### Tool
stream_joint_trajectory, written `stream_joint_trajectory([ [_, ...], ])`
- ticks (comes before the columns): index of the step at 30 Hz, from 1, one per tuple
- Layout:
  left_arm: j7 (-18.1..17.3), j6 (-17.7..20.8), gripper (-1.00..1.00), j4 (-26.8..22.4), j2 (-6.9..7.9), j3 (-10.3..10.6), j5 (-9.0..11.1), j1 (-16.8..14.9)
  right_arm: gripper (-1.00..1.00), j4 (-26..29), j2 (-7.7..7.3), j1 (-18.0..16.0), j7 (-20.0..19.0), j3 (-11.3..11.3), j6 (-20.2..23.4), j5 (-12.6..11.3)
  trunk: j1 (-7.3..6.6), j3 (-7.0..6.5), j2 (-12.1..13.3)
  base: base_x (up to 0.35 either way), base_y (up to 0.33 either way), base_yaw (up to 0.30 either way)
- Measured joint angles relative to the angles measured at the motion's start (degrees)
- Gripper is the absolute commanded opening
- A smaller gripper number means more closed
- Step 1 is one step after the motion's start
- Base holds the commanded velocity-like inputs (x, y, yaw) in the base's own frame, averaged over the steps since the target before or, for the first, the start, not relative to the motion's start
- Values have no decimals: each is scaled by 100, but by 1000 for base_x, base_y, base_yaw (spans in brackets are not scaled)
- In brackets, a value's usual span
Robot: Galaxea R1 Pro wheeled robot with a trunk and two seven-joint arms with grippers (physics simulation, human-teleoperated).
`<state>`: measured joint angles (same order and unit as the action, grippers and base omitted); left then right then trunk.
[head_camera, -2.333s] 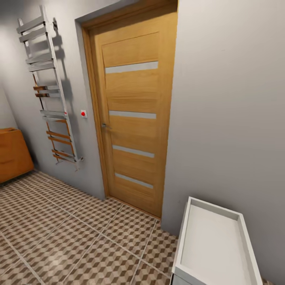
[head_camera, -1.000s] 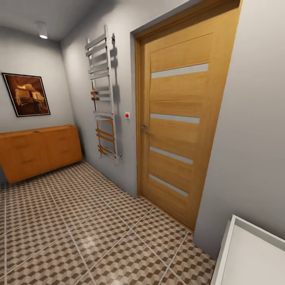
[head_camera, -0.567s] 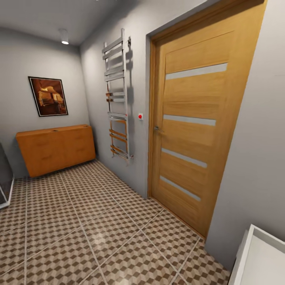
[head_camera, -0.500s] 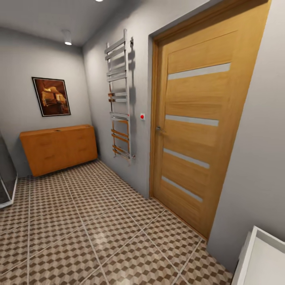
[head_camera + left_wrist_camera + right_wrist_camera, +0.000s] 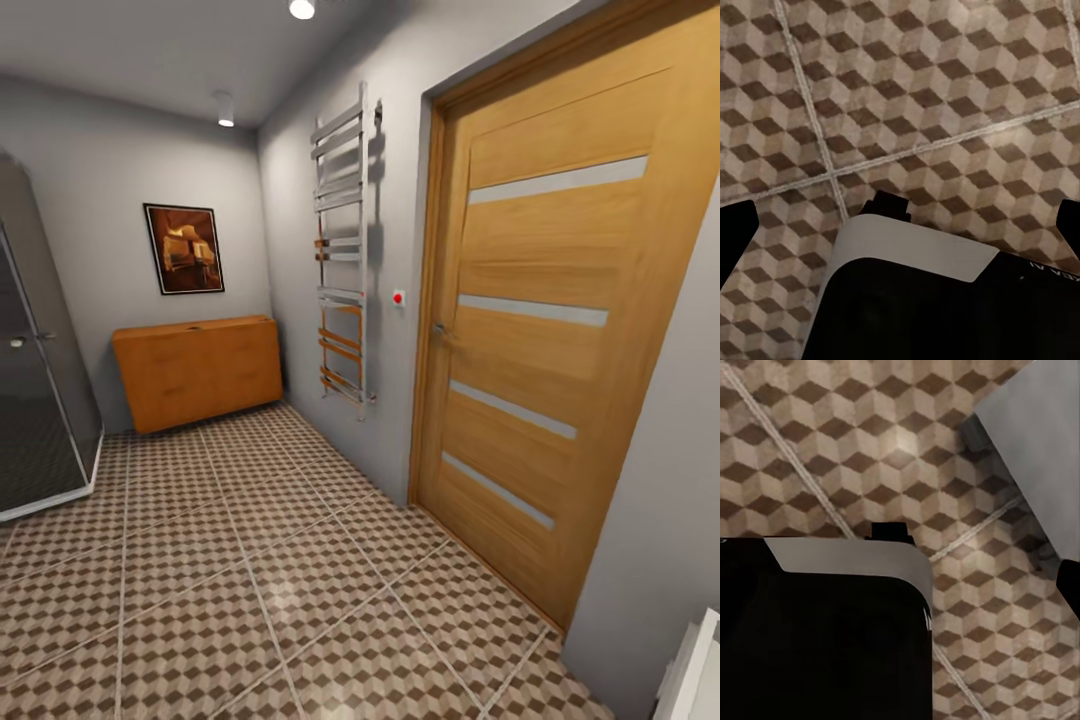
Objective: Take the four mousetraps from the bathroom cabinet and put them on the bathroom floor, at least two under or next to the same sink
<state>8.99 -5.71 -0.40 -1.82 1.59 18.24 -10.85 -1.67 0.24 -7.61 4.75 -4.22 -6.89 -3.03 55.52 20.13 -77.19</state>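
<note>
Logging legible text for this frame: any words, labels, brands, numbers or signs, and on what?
No text reads clearly.
Pale lettering on the robot's black body at the picture's edge in the left wrist view: cut off and too blurred to read.
Framed picture on the wall: an image, no words visible.

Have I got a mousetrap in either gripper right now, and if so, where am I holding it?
Nothing held. In both wrist views only my own base and the bathroom floor lie between the spread fingertips, with no mousetrap there. The cabinet stands at the far wall.
</note>
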Motion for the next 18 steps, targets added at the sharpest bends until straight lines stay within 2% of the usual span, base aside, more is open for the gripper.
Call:
stream_joint_trajectory([
  [18, 0, 1, 100, 0, 0, -1, 1, 0, 100, 0, 3, -5, -1, 0, 2, 25, 0, -67, 0, 0, 0, 252],
])
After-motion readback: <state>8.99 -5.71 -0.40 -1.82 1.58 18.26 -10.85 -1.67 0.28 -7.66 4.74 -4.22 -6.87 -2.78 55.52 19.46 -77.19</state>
